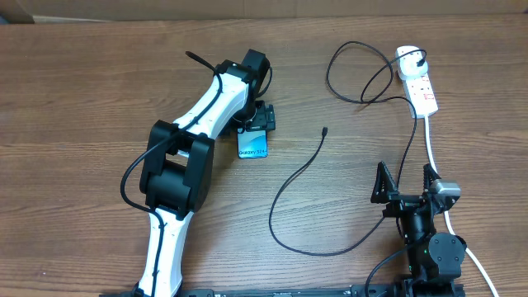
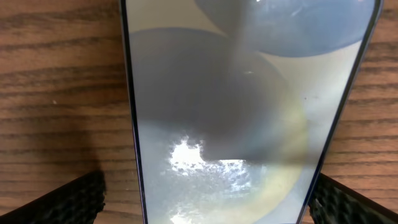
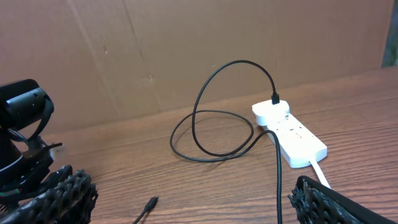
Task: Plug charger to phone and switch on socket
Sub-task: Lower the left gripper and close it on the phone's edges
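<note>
Shows the phone (image 1: pixel 253 145) flat on the wooden table (image 1: pixel 82 99), left of centre, blue screen up with "Galaxy S24" legible from overhead. Fills the left wrist view with that glossy screen, glare and blurred reflections across it. Has the left gripper (image 1: pixel 259 124) hovering over the phone's far end, jaws spread wide and holding nothing, black fingers (image 2: pixel 68 202) straddling the handset's long edges; cannot tell whether either touches the dark frame.

Puts the charger (image 1: pixel 285 186) right of the phone: connector tip (image 1: pixel 325 130) bare on the wood, near the phone but apart from it, not plugged in. Runs the thin black cable from that tip in a wide curve toward the near edge, past the right gripper (image 1: pixel 405 180), then up into a loose loop to a black plug (image 1: pixel 421 59) seated in the far end of the socket (image 1: pixel 419 86). Sets the socket, a narrow white power strip with red markings, at the far right of the table, thick white cord (image 1: pixel 430 142) trailing toward the near edge beside the right arm. Cannot tell the switch position.

Shows the right gripper raised at the near right, well apart from phone and connector, jaws fully apart and empty, pointed toward the socket and the cable loop. Backs the table with a brown cardboard wall (image 3: pixel 186 50).
</note>
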Controlling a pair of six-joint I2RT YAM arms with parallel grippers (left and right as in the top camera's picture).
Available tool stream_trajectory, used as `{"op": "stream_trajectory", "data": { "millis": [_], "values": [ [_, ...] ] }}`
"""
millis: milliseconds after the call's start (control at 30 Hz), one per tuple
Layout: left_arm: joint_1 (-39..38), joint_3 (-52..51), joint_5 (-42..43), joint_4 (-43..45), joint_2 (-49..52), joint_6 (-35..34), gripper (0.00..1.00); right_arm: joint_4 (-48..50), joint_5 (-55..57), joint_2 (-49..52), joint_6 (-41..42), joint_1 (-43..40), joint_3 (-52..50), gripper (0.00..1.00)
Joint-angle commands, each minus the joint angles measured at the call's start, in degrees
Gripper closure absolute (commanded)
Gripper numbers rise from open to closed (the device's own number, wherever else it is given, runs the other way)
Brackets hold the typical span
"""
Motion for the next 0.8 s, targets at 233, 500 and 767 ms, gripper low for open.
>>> {"op": "stream_trajectory", "data": {
  "millis": [233,500,767],
  "values": [
    [-1.01,-0.48,0.52,-0.55,1.6,-1.05,0.01,0.31,0.55,-0.57,-0.42,0.0,-0.61,0.0],
    [-1.38,-0.94,0.44,-0.55,1.6,-1.29,0.06,0.31,0.55,-0.57,-0.42,0.0,-0.61,0.0],
    [-1.64,-1.49,0.15,-0.59,1.6,-2.56,0.06,0.31,0.55,-0.57,-0.42,0.0,-0.61,0.0]
  ]
}}
